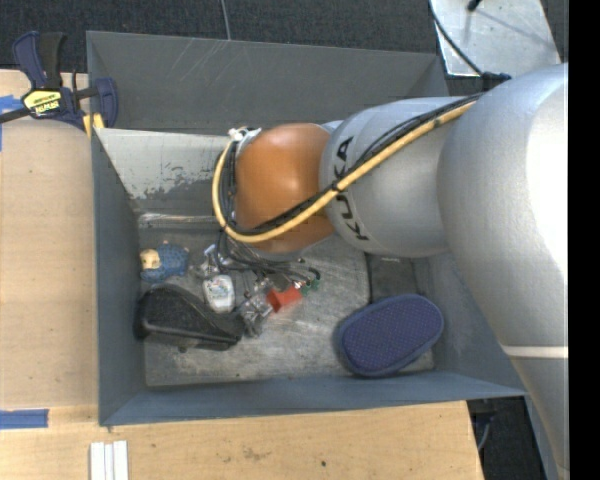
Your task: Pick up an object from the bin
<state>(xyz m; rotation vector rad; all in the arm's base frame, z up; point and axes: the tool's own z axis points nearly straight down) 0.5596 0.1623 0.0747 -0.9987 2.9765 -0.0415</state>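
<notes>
Gripper (232, 290) metalwork hangs low in the left-centre of the bin (117, 298), close above the floor. Nothing can be seen held in it. Whether it is spread or closed cannot be told, since the wrist above covers most of it.

Nearest to it is a black oblong thing (185, 320), flat, with a ribbed or bristled top, lying lengthwise on the floor at the front left. Its right end lies just beside the gripper's lower edge; whether the two touch cannot be told. Just to the gripper's right lies a small red piece (283, 297), with a bit of green (311, 280) near it. Whether these are loose things or belong to the gripper is unclear.

Near the bin's left wall, behind the black oblong thing, sits a small blue and tan thing (163, 260), too small to name. Well apart from all of these, in the front right corner, a dark blue oval pad (390, 334) with a dotted face lies tilted against the sloping right wall.

Above the gripper, the round orange cover (280, 183) of the wrist hangs over the middle of the bin. A yellow cable (218, 188) loops round it and runs up along the grey arm (450, 168), which comes in from the right.
</notes>
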